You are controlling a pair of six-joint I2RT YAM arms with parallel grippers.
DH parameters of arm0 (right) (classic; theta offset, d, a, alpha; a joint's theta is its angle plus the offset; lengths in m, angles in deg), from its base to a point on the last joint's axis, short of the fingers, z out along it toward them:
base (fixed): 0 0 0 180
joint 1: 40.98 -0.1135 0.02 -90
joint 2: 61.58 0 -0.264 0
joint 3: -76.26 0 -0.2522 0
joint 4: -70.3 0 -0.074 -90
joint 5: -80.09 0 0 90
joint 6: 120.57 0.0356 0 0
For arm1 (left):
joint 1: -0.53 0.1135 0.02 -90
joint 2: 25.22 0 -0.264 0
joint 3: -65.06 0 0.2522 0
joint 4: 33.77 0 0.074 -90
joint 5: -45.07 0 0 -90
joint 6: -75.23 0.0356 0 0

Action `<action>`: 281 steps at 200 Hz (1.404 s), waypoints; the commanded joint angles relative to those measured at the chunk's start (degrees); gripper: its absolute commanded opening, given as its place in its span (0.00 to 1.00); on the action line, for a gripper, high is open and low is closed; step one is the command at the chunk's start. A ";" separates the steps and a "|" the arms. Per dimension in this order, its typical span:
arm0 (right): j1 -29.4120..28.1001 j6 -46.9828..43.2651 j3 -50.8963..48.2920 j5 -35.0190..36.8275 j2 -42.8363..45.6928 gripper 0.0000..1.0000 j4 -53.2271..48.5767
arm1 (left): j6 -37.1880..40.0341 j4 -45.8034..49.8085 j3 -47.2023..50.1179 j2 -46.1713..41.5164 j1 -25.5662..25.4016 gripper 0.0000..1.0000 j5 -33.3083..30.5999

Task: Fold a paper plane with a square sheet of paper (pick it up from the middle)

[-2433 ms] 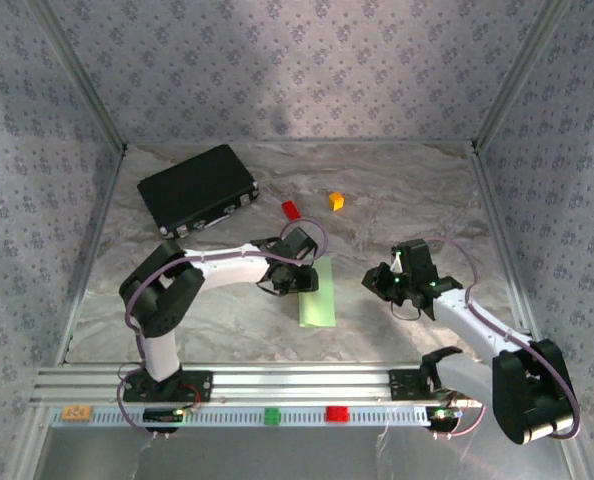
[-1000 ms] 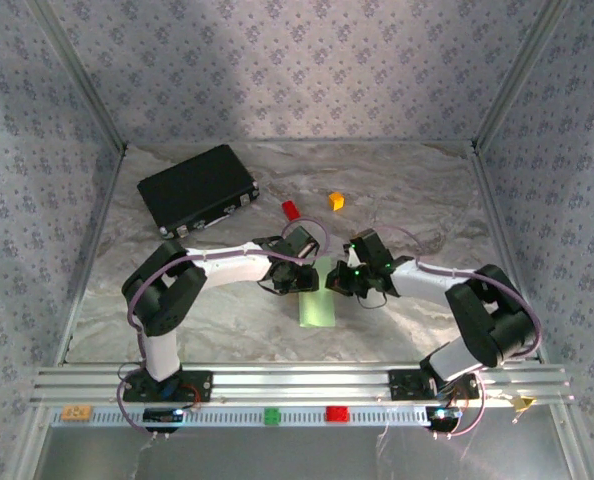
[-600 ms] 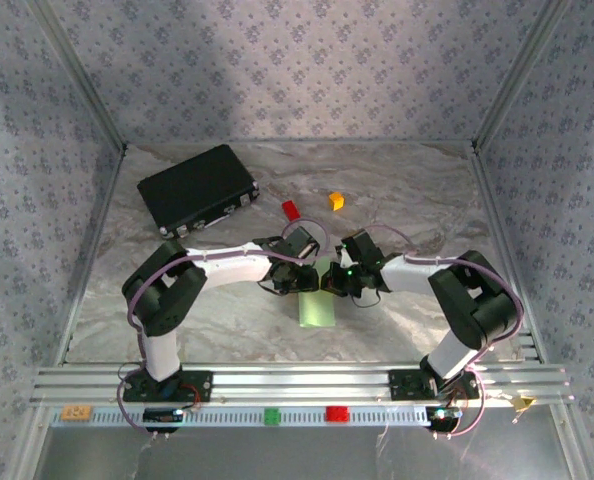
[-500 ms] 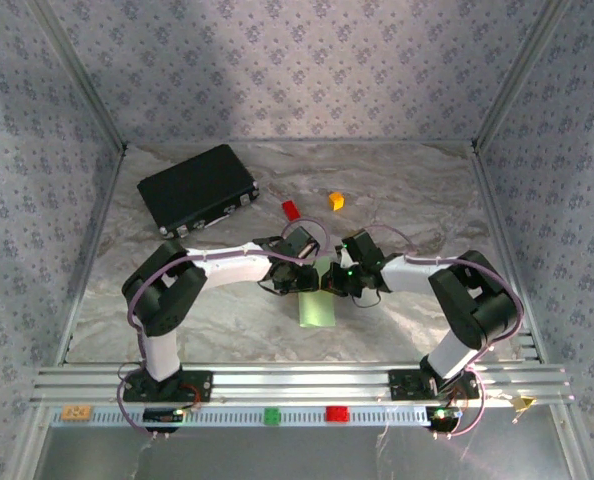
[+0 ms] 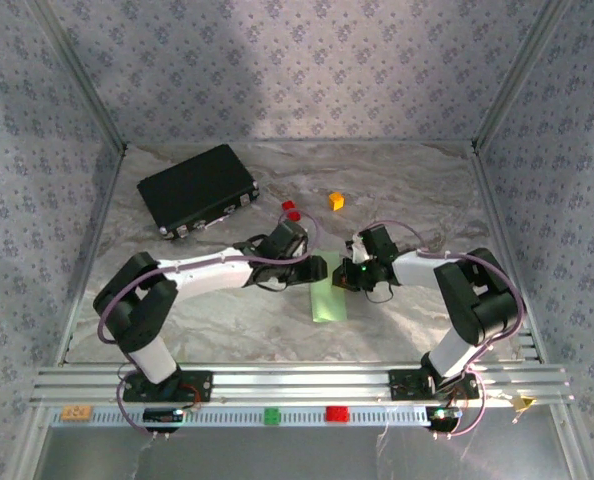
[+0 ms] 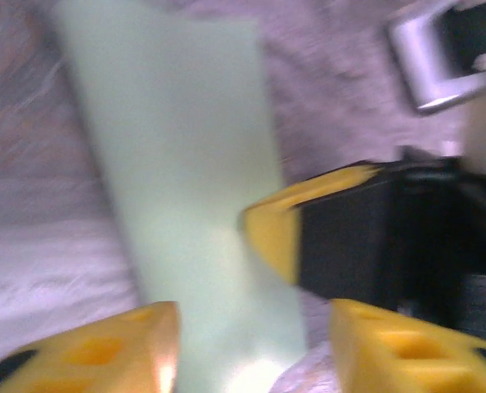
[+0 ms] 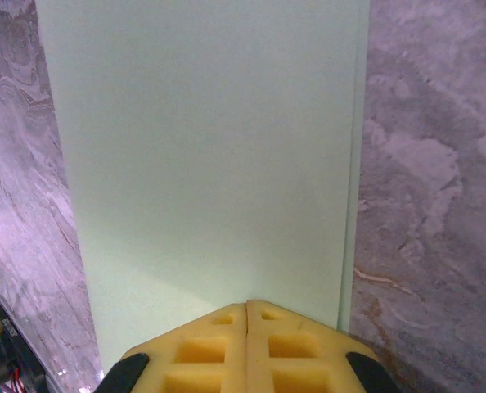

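Note:
The square sheet of paper is pale green and lies flat on the marbled table, folded into a long narrow rectangle. The paper plane is out of view. My left gripper hovers at the strip's far left edge. In the blurred left wrist view it stands open, with the paper running between its yellow fingers. My right gripper comes in from the right. It is shut, holds nothing, and its tip rests on the paper. That yellow tip also shows in the left wrist view.
A black case lies at the back left. One small red block and an orange block sit behind the grippers. The front aluminium rail carries a green block and a red block. Patterned walls close three sides.
The left arm has stretched out higher across the table, its gripper drifting a little right and back. The paper strip has shifted slightly right. The right gripper is now shut on the strip's edge.

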 commanded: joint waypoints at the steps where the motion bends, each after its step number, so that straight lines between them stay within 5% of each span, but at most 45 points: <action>1: 0.37 -2.21 -0.35 2.63 -2.68 0.00 -6.20 | -1.48 -9.50 1.76 0.83 2.09 0.35 7.94; 45: 0.42 -2.12 -0.37 3.38 -2.61 0.00 -6.78 | -2.23 -14.84 1.54 6.92 3.95 0.00 12.70; 134: 0.37 -1.86 -0.64 4.03 -2.66 0.00 -6.98 | -2.03 -17.95 3.46 12.23 5.11 0.00 14.71; 212: 0.26 -1.42 -1.11 5.18 -2.22 0.00 -7.35 | 3.13 -9.90 5.82 13.52 5.78 0.00 8.44; 281: 0.34 -1.50 -1.06 5.51 -2.13 0.00 -7.62 | 4.21 -7.57 -1.28 11.78 6.43 0.00 11.67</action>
